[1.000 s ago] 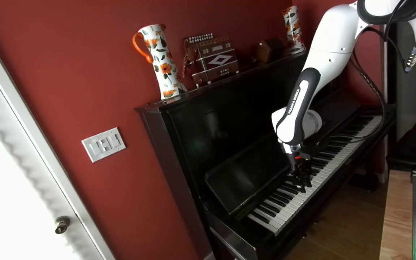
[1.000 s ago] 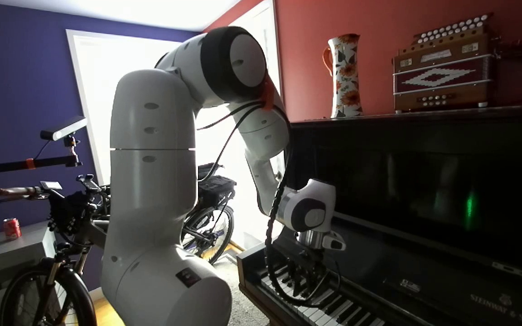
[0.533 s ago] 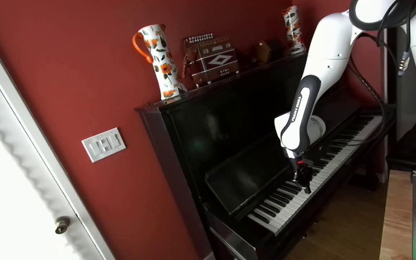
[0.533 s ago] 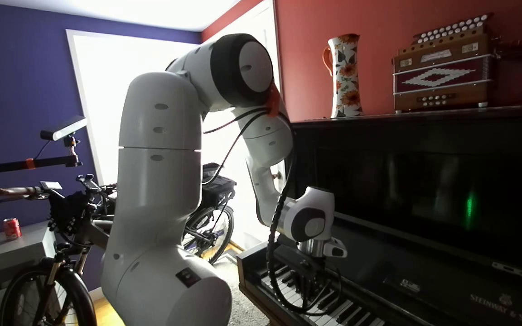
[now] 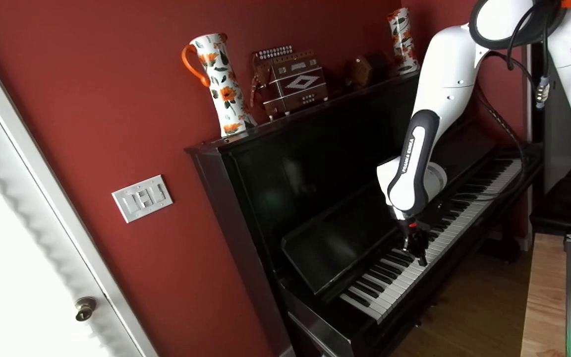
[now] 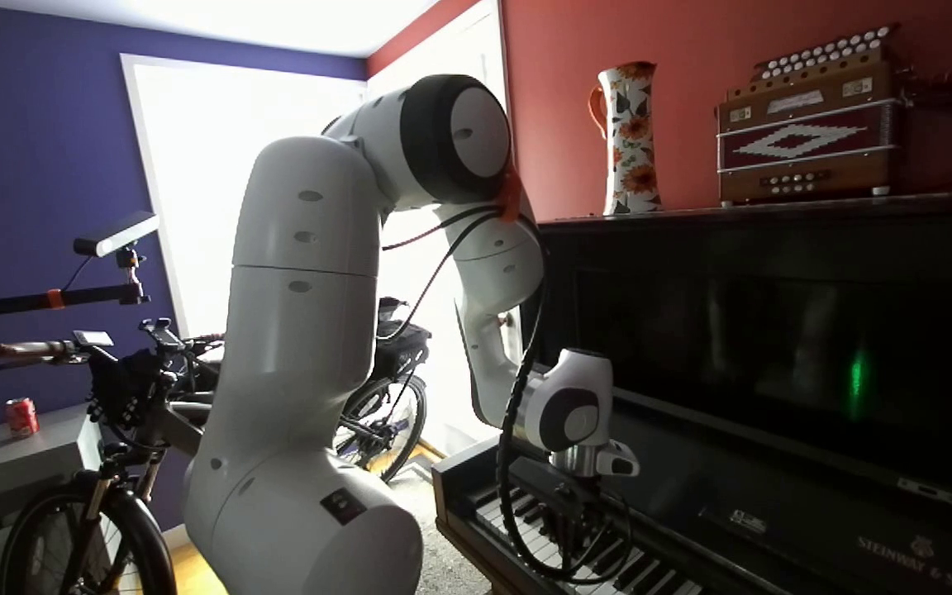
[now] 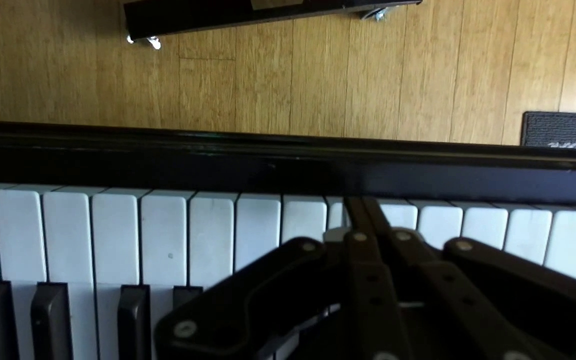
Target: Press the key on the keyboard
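Note:
The keyboard (image 5: 398, 286), a long row of white and black keys on the dark piano, runs diagonally through an exterior view. In the wrist view, white keys (image 7: 164, 240) with rounded front edges fill the left and right, and black keys (image 7: 134, 320) show at the lower left. My gripper (image 7: 359, 200) points down with its two fingers pressed together and nothing between them. Its tips overlap the front ends of the white keys, hiding parts of them. In an exterior view the gripper (image 5: 422, 263) is low over the white keys; whether it touches or depresses one I cannot tell.
The dark front rail (image 7: 268, 160) borders the keys. Behind them rises the piano's upright panel (image 5: 325, 168), topped by a flowered pitcher (image 5: 226, 89) and an accordion (image 5: 295, 82). A black cable (image 6: 509, 463) loops beside the wrist.
The fingers, apart one second ago, have come together. The arm's upper links and wrist have lowered, bringing the gripper down toward the keys; over the last half second the tips hardly moved.

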`<act>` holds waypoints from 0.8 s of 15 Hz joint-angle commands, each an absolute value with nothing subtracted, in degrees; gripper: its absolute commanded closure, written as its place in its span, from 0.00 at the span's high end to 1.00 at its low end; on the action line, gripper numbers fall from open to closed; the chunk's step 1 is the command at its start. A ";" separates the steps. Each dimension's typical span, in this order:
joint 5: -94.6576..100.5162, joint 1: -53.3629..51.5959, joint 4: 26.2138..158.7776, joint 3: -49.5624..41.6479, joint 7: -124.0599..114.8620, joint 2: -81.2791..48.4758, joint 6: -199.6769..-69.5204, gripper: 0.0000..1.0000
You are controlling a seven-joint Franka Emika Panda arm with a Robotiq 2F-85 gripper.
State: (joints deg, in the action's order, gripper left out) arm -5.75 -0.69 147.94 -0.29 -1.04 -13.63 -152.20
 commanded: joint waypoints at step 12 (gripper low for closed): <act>-4.82 -0.44 144.72 -0.45 -1.87 -19.09 -155.34 0.00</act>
State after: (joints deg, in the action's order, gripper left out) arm -5.75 -0.68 145.45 -0.30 -1.04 -17.18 -153.80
